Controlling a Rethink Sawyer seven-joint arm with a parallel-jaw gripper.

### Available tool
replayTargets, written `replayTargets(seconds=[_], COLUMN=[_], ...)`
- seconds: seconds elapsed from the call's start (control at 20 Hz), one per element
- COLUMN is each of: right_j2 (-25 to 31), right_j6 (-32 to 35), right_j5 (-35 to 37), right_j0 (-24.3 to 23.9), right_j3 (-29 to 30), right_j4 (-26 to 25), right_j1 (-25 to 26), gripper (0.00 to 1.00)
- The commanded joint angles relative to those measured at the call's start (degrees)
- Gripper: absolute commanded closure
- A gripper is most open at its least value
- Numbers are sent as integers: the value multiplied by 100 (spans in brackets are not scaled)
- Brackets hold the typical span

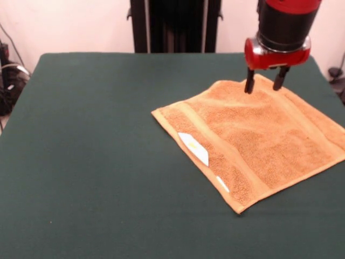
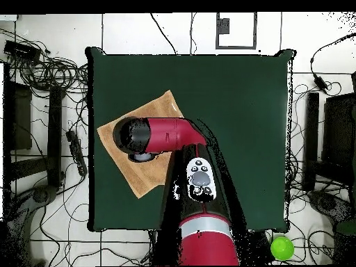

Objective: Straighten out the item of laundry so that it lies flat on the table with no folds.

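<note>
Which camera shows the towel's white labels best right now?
The front view: both white labels lie clearly on the towel near its hem. In the overhead view the arm covers much of the towel and no labels are discernible.

My arm (image 2: 170,134) is covered in glossy red shells with black joints between them; the last segment (image 1: 284,24) is a black cylinder with a red cap above and a red collar below; under the collar is my gripper (image 1: 264,82), two short black fingers with a gap between them. From above, my forearm carries a white oval panel (image 2: 199,179) with grey round buttons; a broad red link (image 2: 206,243) with a pale ring leads to my base.
</note>
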Motion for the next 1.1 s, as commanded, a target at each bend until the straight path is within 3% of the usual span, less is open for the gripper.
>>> replayTargets(seconds=[0.05,0.65,1.1], right_j2=[0,-161,-89], right_j6=[1132,919,1287], right_j5=[-182,265,-199], right_j0=[24,-23,166], right_j3=[963,1558,1778], right_j4=[137,142,371], right_j1=[10,-761,-535], gripper=[0,0,0])
